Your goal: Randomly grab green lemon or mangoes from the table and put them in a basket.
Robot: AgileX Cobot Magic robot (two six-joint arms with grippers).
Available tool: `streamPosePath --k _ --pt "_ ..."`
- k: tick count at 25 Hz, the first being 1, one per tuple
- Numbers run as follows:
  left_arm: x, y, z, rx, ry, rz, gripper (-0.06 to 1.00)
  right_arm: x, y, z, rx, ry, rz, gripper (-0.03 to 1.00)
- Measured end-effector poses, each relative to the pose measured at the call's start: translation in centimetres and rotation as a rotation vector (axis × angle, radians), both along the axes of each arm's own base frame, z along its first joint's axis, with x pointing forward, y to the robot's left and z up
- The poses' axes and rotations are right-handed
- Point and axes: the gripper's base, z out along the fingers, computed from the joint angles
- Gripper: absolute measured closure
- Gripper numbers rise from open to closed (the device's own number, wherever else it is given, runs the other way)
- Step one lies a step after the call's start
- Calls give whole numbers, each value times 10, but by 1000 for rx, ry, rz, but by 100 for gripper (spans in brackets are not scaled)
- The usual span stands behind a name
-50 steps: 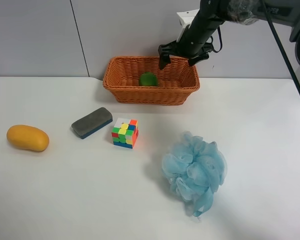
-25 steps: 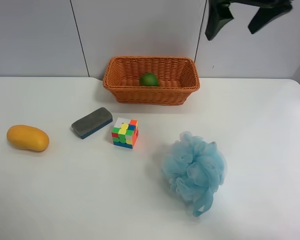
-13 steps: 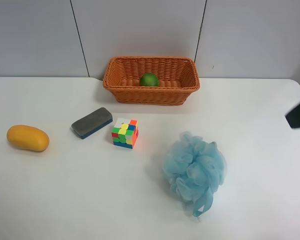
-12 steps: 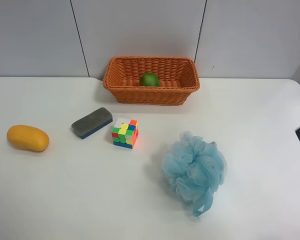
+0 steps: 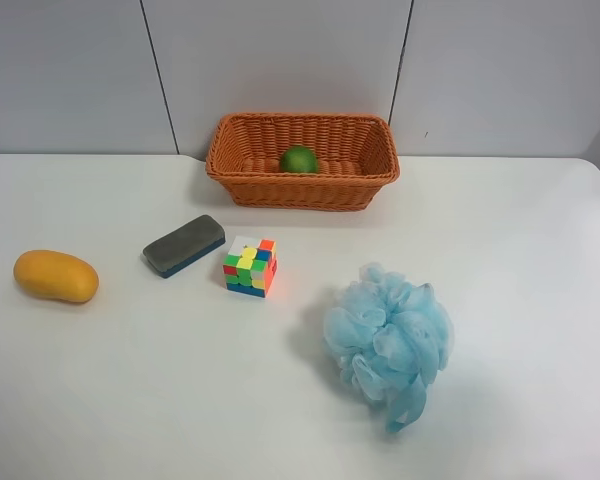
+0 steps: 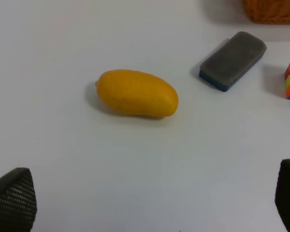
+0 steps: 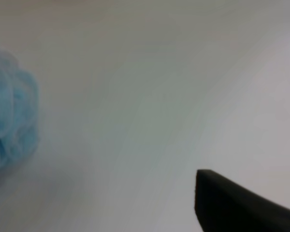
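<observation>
My left gripper (image 6: 150,193) stands with fingers wide apart, empty; the mango (image 6: 137,93) lies at frame centre on the table (image 6: 63,38). I should approach across its short axis. Right gripper's state: open, empty. The green lemon (image 5: 299,159) sits in the basket (image 5: 230,160).

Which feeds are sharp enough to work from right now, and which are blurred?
Exterior high: sharp and evenly lit, soft shadows. Left wrist: sharp on the mango. Right wrist: blurred; the blue pouf is a smear and one dark finger has soft edges.
</observation>
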Motion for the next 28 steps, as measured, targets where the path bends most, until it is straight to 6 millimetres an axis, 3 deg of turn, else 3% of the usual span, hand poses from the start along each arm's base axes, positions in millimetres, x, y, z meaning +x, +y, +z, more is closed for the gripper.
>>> streamPosePath --k 5,16,28 --pt "0 0 0 0 0 0 -5 -9 -4 -7 10 -74 -6 -2" --pt "0 0 0 0 0 0 -5 -9 -4 -7 8 -75 -13 -2" --pt "0 0 0 0 0 0 -5 -15 -5 -7 6 -125 -263 -2"
